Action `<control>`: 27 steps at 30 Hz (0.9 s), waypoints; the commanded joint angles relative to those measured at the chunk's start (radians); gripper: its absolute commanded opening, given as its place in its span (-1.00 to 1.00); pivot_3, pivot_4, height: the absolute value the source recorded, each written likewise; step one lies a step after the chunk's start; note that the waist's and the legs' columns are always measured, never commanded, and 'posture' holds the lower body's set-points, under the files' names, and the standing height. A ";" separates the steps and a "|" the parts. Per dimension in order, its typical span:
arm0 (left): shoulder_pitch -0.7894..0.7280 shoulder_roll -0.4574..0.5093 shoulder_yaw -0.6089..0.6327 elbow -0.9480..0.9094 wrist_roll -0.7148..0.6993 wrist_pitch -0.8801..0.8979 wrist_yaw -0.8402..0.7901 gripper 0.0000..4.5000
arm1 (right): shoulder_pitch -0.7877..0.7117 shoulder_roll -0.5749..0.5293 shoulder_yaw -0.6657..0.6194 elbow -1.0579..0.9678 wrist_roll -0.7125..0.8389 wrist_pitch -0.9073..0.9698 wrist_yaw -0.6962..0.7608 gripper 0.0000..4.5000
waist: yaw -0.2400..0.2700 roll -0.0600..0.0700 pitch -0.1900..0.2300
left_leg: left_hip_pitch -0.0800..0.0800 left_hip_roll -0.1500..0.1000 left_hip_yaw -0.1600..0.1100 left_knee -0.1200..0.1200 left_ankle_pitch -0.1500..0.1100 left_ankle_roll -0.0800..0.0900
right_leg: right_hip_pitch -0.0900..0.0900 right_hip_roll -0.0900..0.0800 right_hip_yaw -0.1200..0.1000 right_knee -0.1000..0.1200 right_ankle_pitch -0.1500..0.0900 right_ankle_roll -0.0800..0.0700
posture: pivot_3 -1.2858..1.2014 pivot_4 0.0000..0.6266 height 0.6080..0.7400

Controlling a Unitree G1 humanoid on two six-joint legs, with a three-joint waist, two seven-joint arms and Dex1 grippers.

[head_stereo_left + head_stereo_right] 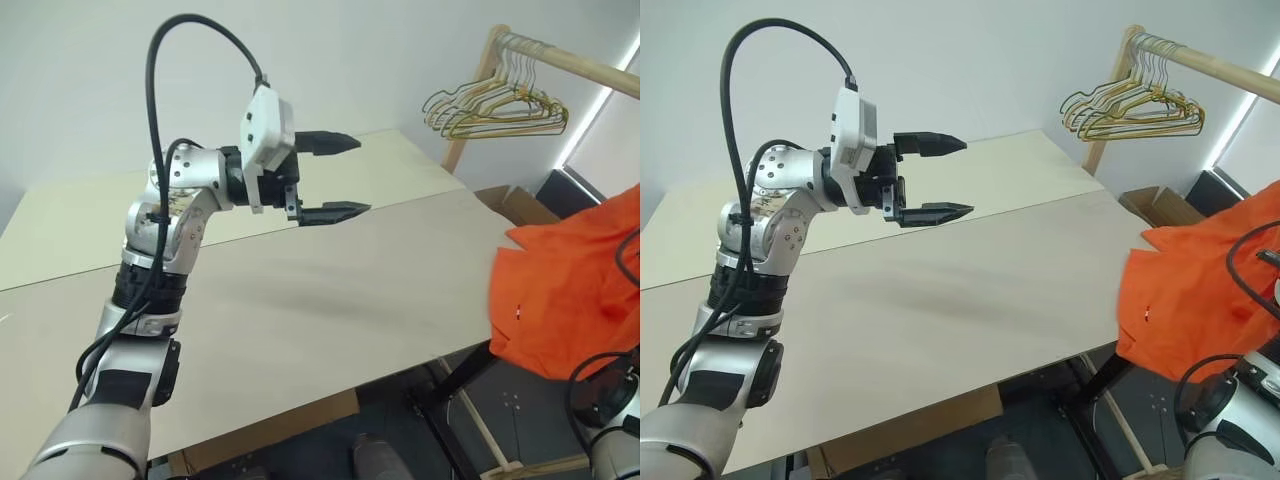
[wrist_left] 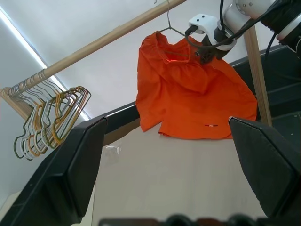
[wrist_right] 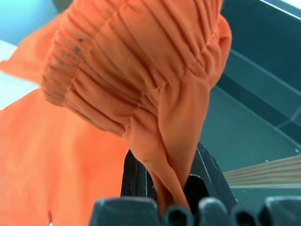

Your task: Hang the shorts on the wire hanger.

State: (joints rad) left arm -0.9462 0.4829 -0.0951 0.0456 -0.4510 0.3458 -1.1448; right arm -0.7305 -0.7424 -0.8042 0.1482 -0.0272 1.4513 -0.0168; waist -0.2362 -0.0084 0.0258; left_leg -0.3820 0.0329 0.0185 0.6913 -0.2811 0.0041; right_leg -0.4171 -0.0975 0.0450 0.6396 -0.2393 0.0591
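1. Right gripper (image 3: 162,188), jaws clenched on the shorts (image 1: 575,295), holds them at 3 o'clock on the wire hanger on the rail
2. Left gripper (image 1: 335,178) hovers, jaws released
3. Likely next: open the right gripper and let go of the shorts

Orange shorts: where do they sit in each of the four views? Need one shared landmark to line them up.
Left eye view: shorts at the right edge, past the table's right end.
Right eye view: right edge again, just beyond the table.
Left wrist view: upper centre, hanging under the wooden rail, held by the right hand.
Right wrist view: close up, waistband pinched between the fingers.
Shared landmark: the rack's wood.
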 commanded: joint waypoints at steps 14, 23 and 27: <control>0.023 0.021 0.057 -0.110 -0.050 0.092 0.067 1.00 | -0.169 -0.031 -0.140 0.220 0.016 -0.095 -0.201 -0.50 | -0.005 0.002 0.000 | 0.015 -0.001 0.001 -0.012 0.000 0.000 | 0.022 0.000 0.001 -0.012 0.000 0.001 | -0.15 -1.00 1.00; 0.026 0.029 0.070 -0.128 -0.066 0.126 0.087 1.00 | -0.139 0.021 -0.072 0.112 -0.012 -0.120 -0.251 0.95 | -0.001 0.003 0.001 | 0.027 -0.001 0.001 -0.014 0.000 0.000 | 0.027 0.000 0.002 -0.015 0.000 0.002 | -0.14 -1.00 1.00; 0.032 0.035 0.074 -0.134 -0.074 0.134 0.100 1.00 | -0.110 0.071 0.015 -0.020 -0.045 -0.152 -0.289 0.98 | -0.001 0.003 0.001 | 0.027 -0.001 0.001 -0.015 0.000 0.000 | 0.027 0.000 0.002 -0.014 0.000 0.002 | -0.13 -1.00 1.00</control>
State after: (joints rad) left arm -0.9040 0.5048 -0.0542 -0.0581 -0.5121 0.4708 -1.0591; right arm -0.8355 -0.6755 -0.8372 0.2279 -0.0551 1.3434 -0.2848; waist -0.2370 -0.0057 0.0264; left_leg -0.3547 0.0324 0.0191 0.6767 -0.2815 0.0045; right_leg -0.3897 -0.0970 0.0469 0.6253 -0.2398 0.0611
